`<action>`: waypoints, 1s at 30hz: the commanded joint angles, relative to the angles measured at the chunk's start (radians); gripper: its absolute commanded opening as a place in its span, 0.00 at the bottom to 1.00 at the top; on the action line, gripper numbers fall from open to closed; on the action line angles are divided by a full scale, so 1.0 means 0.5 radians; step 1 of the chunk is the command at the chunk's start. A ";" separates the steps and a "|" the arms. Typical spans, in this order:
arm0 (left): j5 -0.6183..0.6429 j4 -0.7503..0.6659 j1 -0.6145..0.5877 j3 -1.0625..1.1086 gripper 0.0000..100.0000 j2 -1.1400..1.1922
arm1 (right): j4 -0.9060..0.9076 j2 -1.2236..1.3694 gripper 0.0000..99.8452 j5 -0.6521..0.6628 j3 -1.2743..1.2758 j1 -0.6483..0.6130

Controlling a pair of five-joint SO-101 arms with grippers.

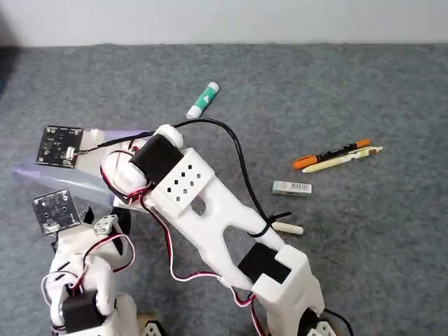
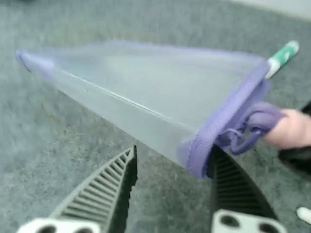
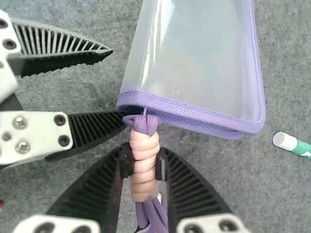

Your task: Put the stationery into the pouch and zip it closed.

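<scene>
The right claw (image 3: 144, 151) is found clenched on the zip pull (image 3: 144, 179), a pink-wrapped purple cord at one end of the pouch (image 3: 194, 58). The pull is held between the ribbed jaws close to where it joins the zip. The left claw (image 2: 172, 153) is noted released, its jaws spread to either side of the same end of the pouch. One finger is seen touching the purple edging just beside the pull, and nothing is gripped. The pouch is hanging by its pull above the grey table (image 1: 364, 91), at the left of the high view; it is clear-walled and apparently empty, and its zip is judged shut along the visible edge. The glue stick (image 1: 203, 100), orange pen (image 1: 330, 155), pale pen (image 1: 348, 159), eraser (image 1: 291, 187) and a small white stick (image 1: 288, 228) are recorded out on the table, apart from the pouch. The step in hand is judged to be the opening of the zip. For a sound result, the left jaws should be closed on the edging before any pull is made, so that the pouch is anchored. The pull should then be drawn straight along the zip line and not lifted, since so light a pouch is likely to be dragged or twisted if left unbraced.
</scene>
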 commanded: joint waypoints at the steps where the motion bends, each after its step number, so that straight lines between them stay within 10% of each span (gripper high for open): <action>1: -0.018 -0.021 0.006 0.008 0.23 -0.009 | 0.063 -0.106 0.01 -0.003 -0.086 -0.002; 30: -0.025 -0.166 -0.322 -0.051 0.01 -0.009 | 0.081 -0.176 0.01 -0.015 -0.074 0.265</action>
